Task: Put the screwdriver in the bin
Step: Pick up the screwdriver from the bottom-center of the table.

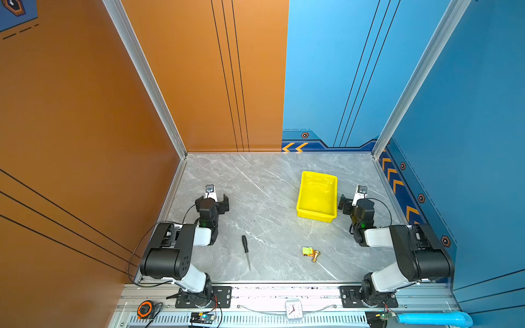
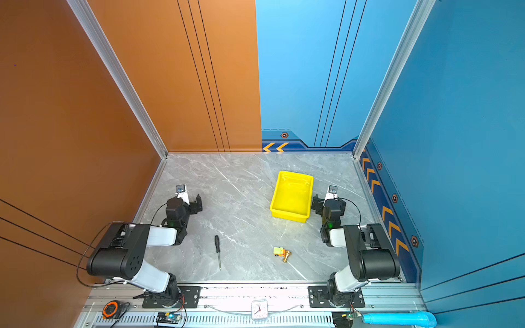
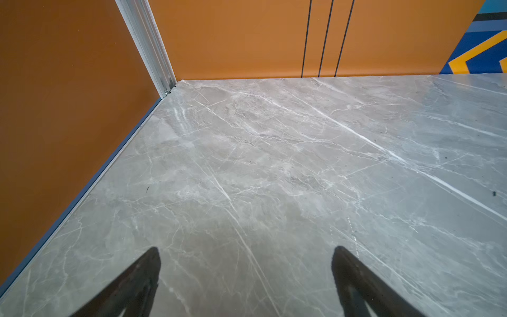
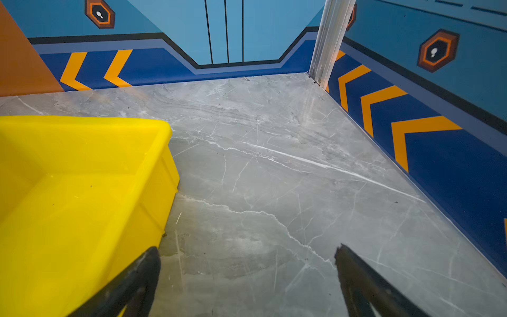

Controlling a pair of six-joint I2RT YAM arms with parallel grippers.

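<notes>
The screwdriver (image 1: 246, 251) (image 2: 218, 251), black handle and thin silver shaft, lies on the grey marble table near the front, left of centre, handle pointing away. The yellow bin (image 1: 315, 215) (image 2: 289, 216) stands right of centre with nothing in it. My left gripper (image 1: 212, 198) (image 3: 245, 248) hovers open over bare marble, behind and to the left of the screwdriver. Close beside the bin's right wall (image 4: 153, 175), my right gripper (image 1: 355, 200) (image 4: 247, 248) is open, nothing between its fingers. Neither wrist view shows the screwdriver.
A small green-yellow toy car (image 1: 307, 251) and a brass flared piece (image 1: 316, 255) lie together at the front right. Orange walls close the left and back, blue walls the back and right. A clock (image 1: 293, 309) and tape measure (image 1: 145, 309) sit on the front rail.
</notes>
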